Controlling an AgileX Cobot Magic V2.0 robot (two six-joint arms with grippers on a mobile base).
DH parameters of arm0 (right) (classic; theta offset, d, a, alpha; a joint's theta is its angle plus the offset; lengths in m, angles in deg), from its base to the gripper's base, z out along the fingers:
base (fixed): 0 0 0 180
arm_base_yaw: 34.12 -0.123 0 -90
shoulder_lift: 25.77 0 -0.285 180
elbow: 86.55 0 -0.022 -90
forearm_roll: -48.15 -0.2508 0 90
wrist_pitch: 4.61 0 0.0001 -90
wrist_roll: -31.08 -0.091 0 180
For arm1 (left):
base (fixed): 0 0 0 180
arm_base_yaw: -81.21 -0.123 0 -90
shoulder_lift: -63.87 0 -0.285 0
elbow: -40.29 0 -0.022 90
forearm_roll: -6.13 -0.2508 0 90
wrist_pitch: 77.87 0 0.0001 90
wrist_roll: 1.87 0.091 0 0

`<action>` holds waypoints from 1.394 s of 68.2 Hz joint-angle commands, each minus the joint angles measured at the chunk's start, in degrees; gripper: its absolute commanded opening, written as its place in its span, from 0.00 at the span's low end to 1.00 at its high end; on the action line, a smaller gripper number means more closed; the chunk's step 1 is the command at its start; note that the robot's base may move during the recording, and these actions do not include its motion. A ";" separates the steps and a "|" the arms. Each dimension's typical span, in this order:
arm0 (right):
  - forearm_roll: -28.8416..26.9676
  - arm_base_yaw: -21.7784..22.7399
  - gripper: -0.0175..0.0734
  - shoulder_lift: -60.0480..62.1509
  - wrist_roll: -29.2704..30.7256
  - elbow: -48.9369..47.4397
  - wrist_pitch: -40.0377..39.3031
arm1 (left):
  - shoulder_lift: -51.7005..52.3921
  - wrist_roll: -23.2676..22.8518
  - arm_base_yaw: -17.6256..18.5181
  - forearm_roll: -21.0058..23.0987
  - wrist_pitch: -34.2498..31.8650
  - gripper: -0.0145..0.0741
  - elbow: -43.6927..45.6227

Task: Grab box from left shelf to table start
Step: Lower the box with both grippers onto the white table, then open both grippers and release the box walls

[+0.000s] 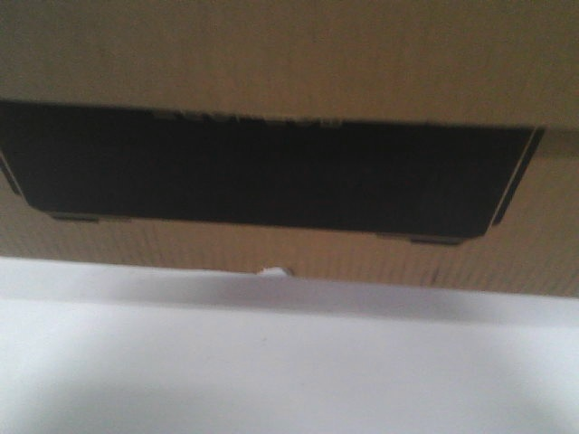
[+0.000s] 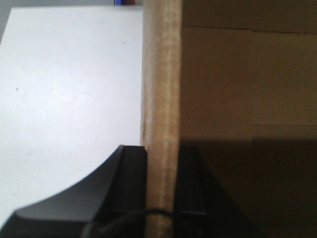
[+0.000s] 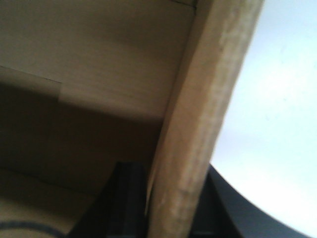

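The brown cardboard box (image 1: 289,54) with its wide black panel fills the upper part of the front view, close to the camera, above the white table (image 1: 271,371). In the left wrist view my left gripper (image 2: 161,183) is shut on the upright edge of the box's wall (image 2: 161,74), one black finger (image 2: 131,183) outside and one inside. In the right wrist view my right gripper (image 3: 171,203) is shut on the opposite wall of the box (image 3: 213,99), one finger (image 3: 126,203) on the inner side. The shelf is out of view.
The white table (image 2: 69,99) spreads to the left of the box in the left wrist view and to the right (image 3: 277,124) in the right wrist view. A small blue and red object (image 2: 125,2) shows at the table's far edge.
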 commanded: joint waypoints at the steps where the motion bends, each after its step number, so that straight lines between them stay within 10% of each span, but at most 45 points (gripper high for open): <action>1: -8.21 -0.49 0.26 -2.86 0.80 -2.59 -6.58 | -3.20 -0.05 -0.55 6.35 -10.62 0.05 2.38; 55: -4.33 -0.49 0.27 -17.87 0.80 -2.59 -10.77 | -23.80 -0.05 -4.52 13.07 -8.25 0.05 2.38; 69: -4.33 -0.49 0.56 -17.72 0.80 -2.59 -9.83 | -24.35 1.39 -4.52 13.72 -8.25 0.07 2.38; 80: -4.33 -0.49 0.83 -17.72 0.80 -2.83 -9.31 | -24.35 1.39 -4.52 14.59 -8.22 0.37 2.38; 95: -4.28 -0.49 0.85 -17.72 0.76 -2.89 -8.98 | -24.35 1.39 -4.52 16.77 -8.22 0.82 2.38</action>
